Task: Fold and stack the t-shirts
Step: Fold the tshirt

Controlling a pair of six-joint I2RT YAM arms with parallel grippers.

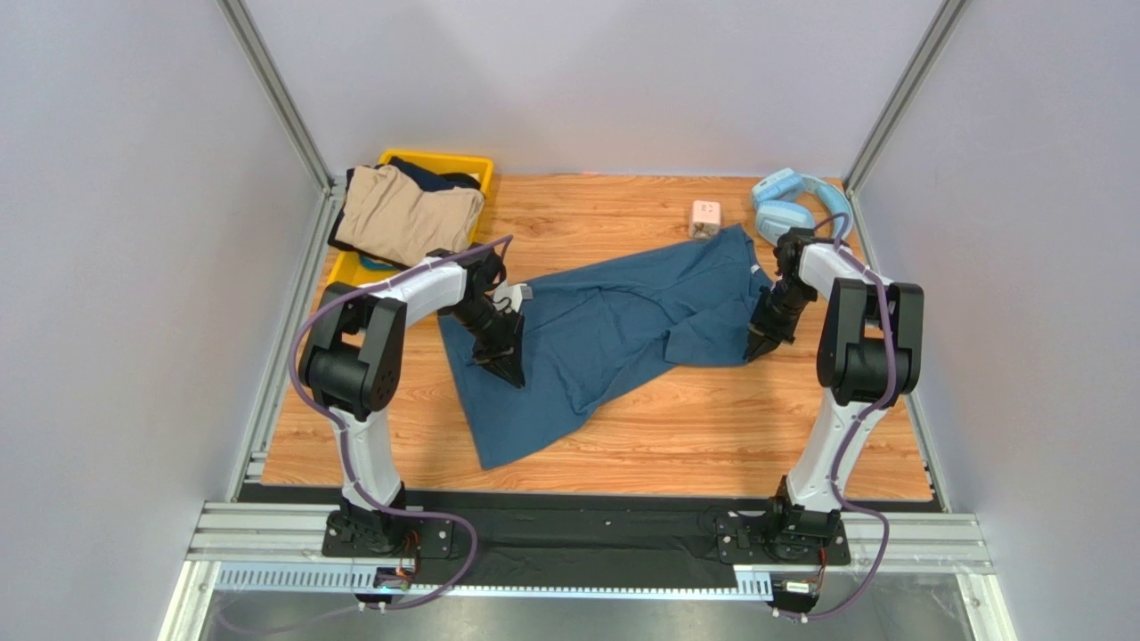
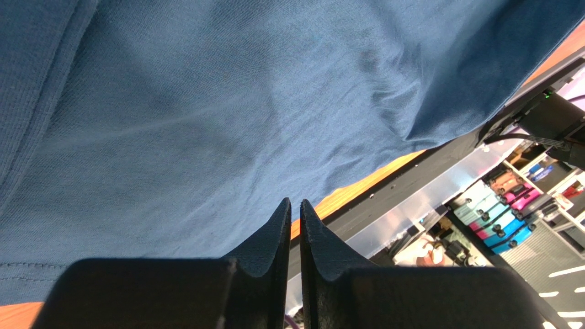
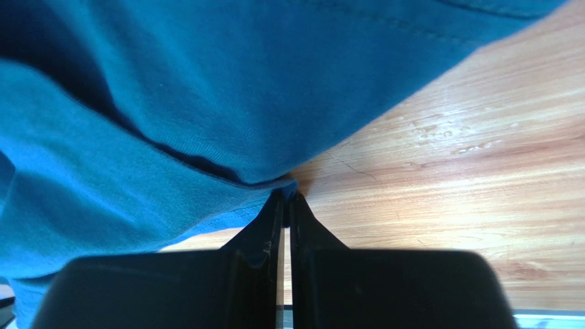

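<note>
Wooden table [image 1: 749,441], top view: blue shirt [image 1: 629,321] rumpled mid-table, left gripper [image 1: 505,363] over its left part and right gripper [image 1: 757,350] at its right edge | left wrist: fingers [image 2: 271,240] together, hold on cloth unclear | right wrist: clamped on the hem; we should draw both edges apart evenly to flatten.

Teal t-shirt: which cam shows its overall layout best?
Top external: the whole teal t-shirt lies crumpled on the table. Left wrist shows mostly a cloth patch; right wrist, its edge pinched in the right gripper.

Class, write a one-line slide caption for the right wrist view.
Right gripper, fingers closed, pinches an edge of the teal t-shirt over the wooden table.
</note>
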